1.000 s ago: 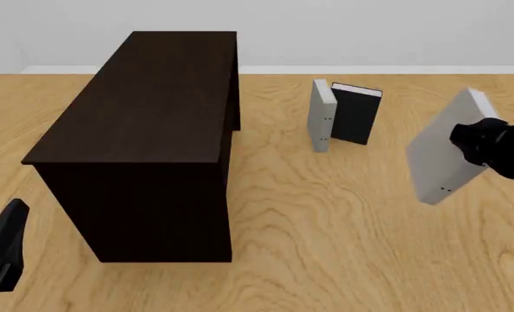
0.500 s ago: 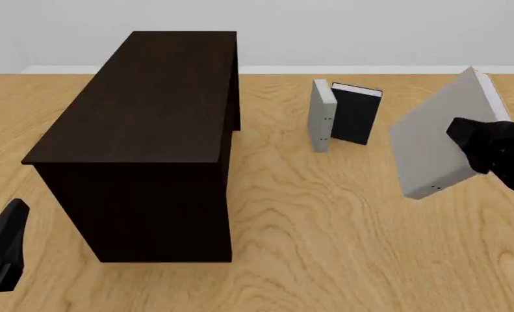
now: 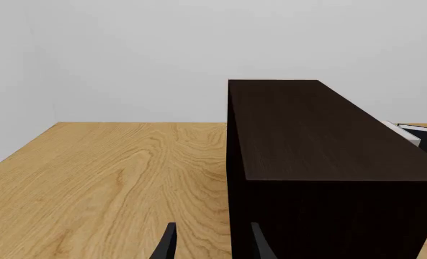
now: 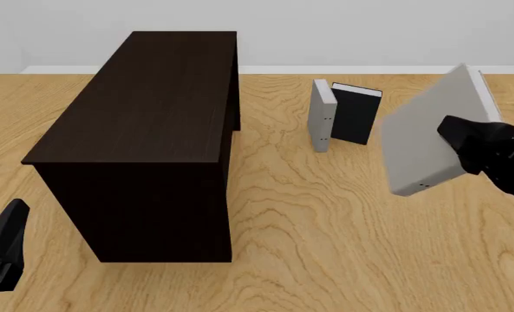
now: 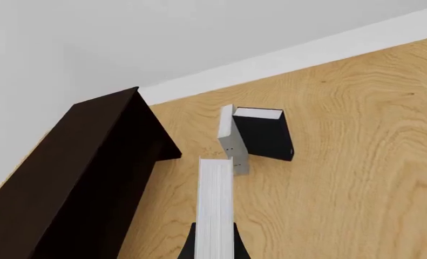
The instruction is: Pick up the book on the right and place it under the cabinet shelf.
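1. Table [image 4: 344,247]: light wood grain; I see it carrying everything listed below.

2. Cabinet shelf [image 4: 144,117]: long, very dark brown box, standing on the left half of the table, its long axis running away from me. In the left wrist view its near end wall [image 3: 329,216] fills much of the frame.

3. Book [image 4: 425,136]: thin, light grey hardcover, lifted clear of the table at the right side, tilted, its broad cover turned toward the cabinet shelf. Small dark dots show near its lower corner. White page edges face the right wrist camera [image 5: 215,210]. It is well apart from the cabinet shelf.

4. Right gripper [image 4: 464,140]: black, pinching the book at its right edge; in the right wrist view one finger sits on each side of the page block.

5. Left gripper [image 3: 209,243]: low at the near left corner of the table, just beside the cabinet shelf's near end; its two fingertips are spread with bare table between them, holding nothing.

6. Second grey book [image 4: 323,116]: upright on the far table, right of the cabinet shelf.

7. Black book [image 4: 355,114]: upright, touching the second grey book's right side.
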Available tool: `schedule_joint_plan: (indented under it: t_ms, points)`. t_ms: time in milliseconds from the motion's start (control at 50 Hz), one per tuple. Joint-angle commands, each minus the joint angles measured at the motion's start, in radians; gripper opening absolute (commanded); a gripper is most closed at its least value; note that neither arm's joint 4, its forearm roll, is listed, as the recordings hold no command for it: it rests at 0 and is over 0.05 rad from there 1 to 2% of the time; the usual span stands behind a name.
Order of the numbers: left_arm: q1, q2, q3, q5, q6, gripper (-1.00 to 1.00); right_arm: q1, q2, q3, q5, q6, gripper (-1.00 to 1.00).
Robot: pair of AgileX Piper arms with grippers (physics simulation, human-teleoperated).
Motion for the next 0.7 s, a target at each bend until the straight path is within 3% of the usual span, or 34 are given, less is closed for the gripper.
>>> schedule_joint_plan:
  t_ms: [20, 280, 700]
  points:
    - [-0.001, -0.002, -0.001, 0.002, 0.001, 1.00, 0.006, 0.144, -0.019, -0.089, 0.177, -1.00]
    - [-0.001, -0.004, -0.005, 0.007, 0.001, 1.00, 0.086, 0.258, 0.006, -0.292, 0.283, -1.00]
    - [0.000, -0.007, -0.001, 0.006, 0.002, 1.00, 0.179, 0.510, 0.001, -0.589, 0.384, -1.00]
